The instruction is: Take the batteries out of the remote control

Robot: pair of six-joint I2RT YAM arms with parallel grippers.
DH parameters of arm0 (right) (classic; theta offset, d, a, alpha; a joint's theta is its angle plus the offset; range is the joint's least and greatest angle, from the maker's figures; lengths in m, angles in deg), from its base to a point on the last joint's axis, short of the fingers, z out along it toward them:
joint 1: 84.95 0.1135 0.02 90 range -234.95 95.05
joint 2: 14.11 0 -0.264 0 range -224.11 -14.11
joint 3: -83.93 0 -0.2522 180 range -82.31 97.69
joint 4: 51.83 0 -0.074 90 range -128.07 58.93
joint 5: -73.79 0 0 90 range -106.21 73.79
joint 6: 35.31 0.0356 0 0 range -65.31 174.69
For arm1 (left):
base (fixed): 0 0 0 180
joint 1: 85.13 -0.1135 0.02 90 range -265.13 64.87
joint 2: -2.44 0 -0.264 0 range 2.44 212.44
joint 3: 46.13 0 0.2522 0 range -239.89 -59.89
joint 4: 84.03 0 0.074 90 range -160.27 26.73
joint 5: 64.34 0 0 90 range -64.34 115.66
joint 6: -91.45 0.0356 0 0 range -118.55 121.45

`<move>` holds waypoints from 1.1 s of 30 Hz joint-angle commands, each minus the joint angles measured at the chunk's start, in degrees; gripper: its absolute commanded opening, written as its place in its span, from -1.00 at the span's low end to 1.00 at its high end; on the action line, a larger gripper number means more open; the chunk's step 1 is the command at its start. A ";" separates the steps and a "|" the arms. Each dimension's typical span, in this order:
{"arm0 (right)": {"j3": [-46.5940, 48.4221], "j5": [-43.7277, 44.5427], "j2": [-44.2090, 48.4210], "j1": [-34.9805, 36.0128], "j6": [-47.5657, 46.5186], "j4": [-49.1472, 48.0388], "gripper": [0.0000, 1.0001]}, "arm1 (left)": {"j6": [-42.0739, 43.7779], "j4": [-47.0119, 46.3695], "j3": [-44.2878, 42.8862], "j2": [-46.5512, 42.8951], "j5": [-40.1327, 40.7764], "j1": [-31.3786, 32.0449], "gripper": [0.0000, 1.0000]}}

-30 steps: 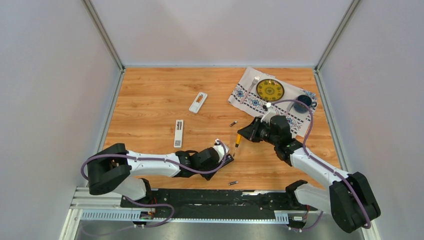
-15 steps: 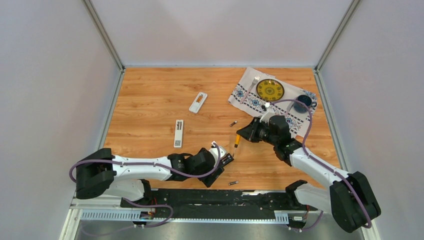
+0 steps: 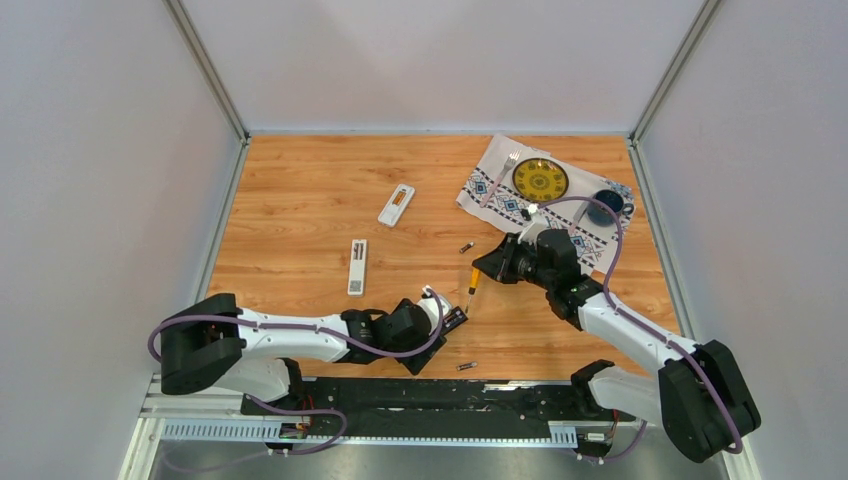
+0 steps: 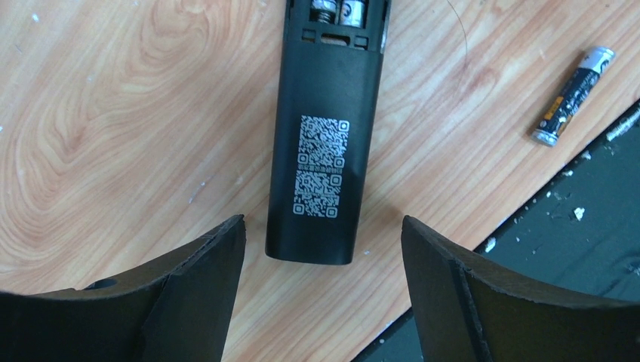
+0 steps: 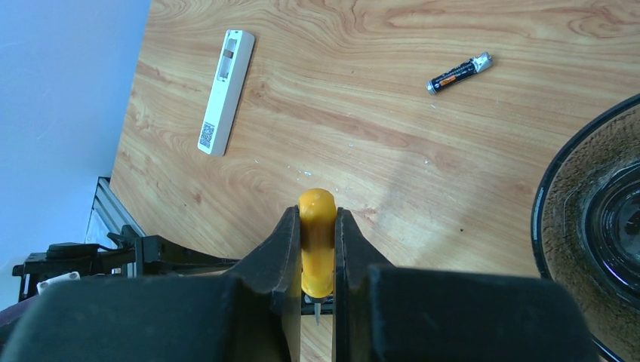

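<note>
While the left gripper [image 4: 323, 230] hangs over the label end of the black remote control [image 4: 326, 136], its jaws stand spread wide; both fingers [image 4: 215, 275] flank that end and stand apart from the casing, so it grips nothing. That remote lies back-up on the tabletop [image 3: 300, 180], close to the near edge and about midway along it; two printed code squares face up; its battery bay is open at the end away from the gripper, and the silvery ends of the batteries [image 4: 351, 11] show inside it. One loose battery [image 4: 571, 96], dark with a silvery tip, lies on the wood just beside the near edge, to the right of the remote and apart from it; a second battery [image 3: 466, 246] lies nearer the middle of the tabletop, close to the near left corner of the cloth [image 3: 490, 185]. The right gripper [image 5: 317, 219] is clamped on the yellow handle of the screwdriver [image 5: 315, 200], held above the wood right of the middle. Two white remotes lie left of the middle; the nearer white remote [image 3: 357, 266] is well apart from the black one, and the farther white remote [image 3: 397, 205] lies beyond it. The cloth covers the far right corner and carries a yellow patterned plate [image 3: 540, 180], a fork [image 3: 510, 160] and a blue cup [image 3: 605, 206].
</note>
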 commanded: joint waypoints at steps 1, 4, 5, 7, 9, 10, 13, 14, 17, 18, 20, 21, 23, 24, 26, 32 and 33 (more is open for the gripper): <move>2.51 0.66 0.99 0.39 -1.98 -0.48 -1.00 | -0.73 -3.27 0.74 1.42 0.83 -0.33 0.64; 2.68 0.74 0.99 0.39 -2.24 -0.04 -1.00 | -1.08 -6.77 2.66 1.69 -2.15 -2.08 0.58; 2.77 0.74 0.99 0.39 -2.24 0.05 -1.00 | -1.34 -7.66 3.20 1.78 -2.69 -2.35 0.53; 2.68 0.66 0.82 0.48 -2.33 -0.13 -1.00 | -1.60 -9.42 4.25 1.87 -3.57 -2.97 0.49; 2.60 0.83 0.64 0.48 -2.24 -0.13 -1.00 | -1.96 -9.16 4.34 2.13 -3.75 -2.97 0.43; 2.51 1.09 0.64 0.48 -2.33 -0.13 -1.00 | -2.04 -9.25 4.34 2.39 -4.27 -2.97 0.39; 2.33 1.36 0.38 0.48 -2.59 -0.22 -1.00 | -2.04 -9.51 4.17 3.27 -5.32 -2.97 0.27; 2.42 1.45 0.20 0.39 -2.68 -0.13 -1.00 | -2.22 -9.60 4.08 3.53 -5.42 -2.97 0.20; 2.60 1.71 -0.50 0.74 -3.12 -0.22 -1.00 | -2.40 -9.60 3.56 4.85 -5.77 -2.97 0.09; 2.68 1.80 -0.94 0.83 -3.21 -0.13 -1.00 | -2.48 -9.17 3.38 5.20 -5.86 -2.88 0.03; 3.12 2.50 -1.29 1.18 -3.47 0.13 -1.00 | -2.57 -8.90 2.59 6.52 -6.56 -2.97 -0.14; 3.38 3.11 -1.82 1.36 -3.73 1.09 -1.00 | -2.66 -8.72 2.32 7.05 -6.82 -2.97 -0.16; 4.35 4.17 -2.43 1.71 -4.17 1.89 -1.00 | -3.01 -8.55 1.80 8.19 -7.26 -2.88 -0.17; 4.61 4.17 -3.05 1.88 -4.18 2.24 -1.00 | -3.27 -8.46 1.71 8.54 -7.35 -2.88 -0.21; 5.14 4.61 -3.31 2.15 -4.18 2.42 -1.00 | -3.54 -8.63 1.62 9.07 -7.53 -2.79 -0.21; 6.46 8.39 -4.19 2.94 -4.88 4.35 -1.00 | -3.98 -8.98 1.79 9.86 -7.18 -2.62 -0.22; 6.72 9.44 -4.19 2.94 -4.97 4.44 -1.00 | -4.24 -9.07 1.88 9.95 -7.09 -2.62 -0.22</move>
